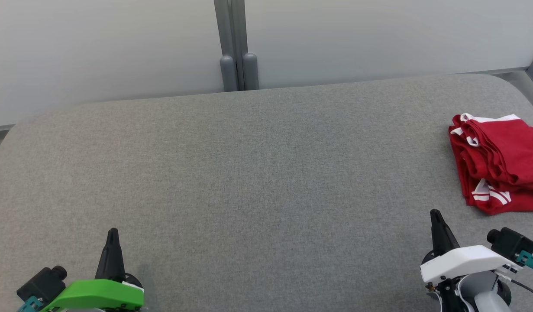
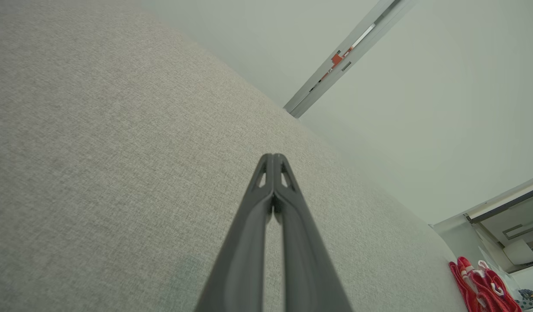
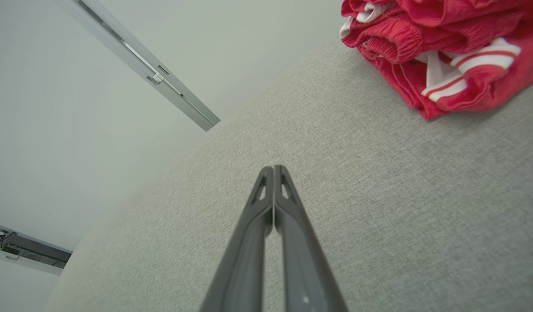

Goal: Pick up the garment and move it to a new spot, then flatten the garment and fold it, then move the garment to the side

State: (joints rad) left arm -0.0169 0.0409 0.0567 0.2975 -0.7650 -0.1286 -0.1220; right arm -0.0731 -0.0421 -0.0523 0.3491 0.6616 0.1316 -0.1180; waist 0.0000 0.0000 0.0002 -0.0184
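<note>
Left gripper point(image 1: 112, 234) and right gripper point(image 1: 435, 214) (both pinched together, empty) sit clear of the garment point(image 1: 498, 162) — it lies near the table point(image 1: 249, 173) edge, so a nudge could push it off

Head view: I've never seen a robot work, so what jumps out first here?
The red garment with white stripes, folded into a stack at the far right of the grey cushioned surface, draws the eye first. Next, near the bottom corners, come the left pincer on a bright green mount and the right pincer on a white one, both shut and empty.
</note>
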